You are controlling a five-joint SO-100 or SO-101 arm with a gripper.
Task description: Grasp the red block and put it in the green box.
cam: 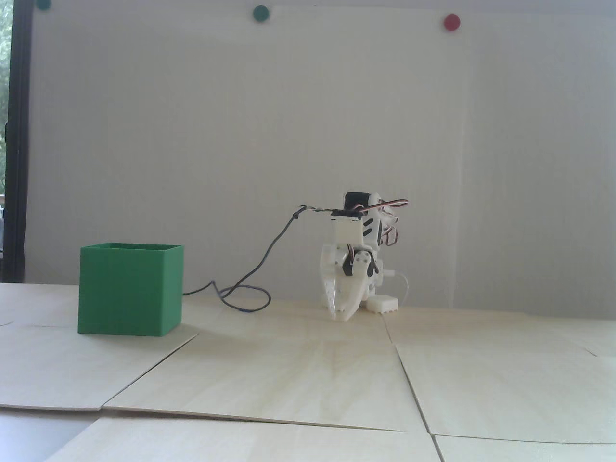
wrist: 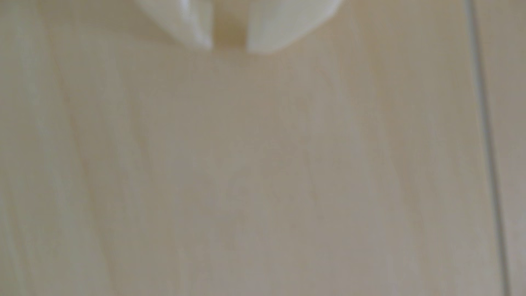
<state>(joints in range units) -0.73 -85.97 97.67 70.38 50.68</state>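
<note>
The green box (cam: 127,288) stands on the wooden table at the left of the fixed view, its top open and its inside hidden from this low angle. The red block shows in neither view. My white arm sits folded at the back of the table, well to the right of the box, with the gripper (cam: 339,315) pointing down at the tabletop. In the wrist view the gripper (wrist: 230,49) shows as two blurred white fingertips (wrist: 196,31) at the top edge, a narrow gap between them with only bare wood in it.
A dark cable (cam: 250,284) loops from the arm down onto the table behind the box. A small white part (cam: 382,304) lies by the arm's base. Round green and red dots (cam: 451,22) are on the wall. Seams (wrist: 489,148) run between the wooden boards.
</note>
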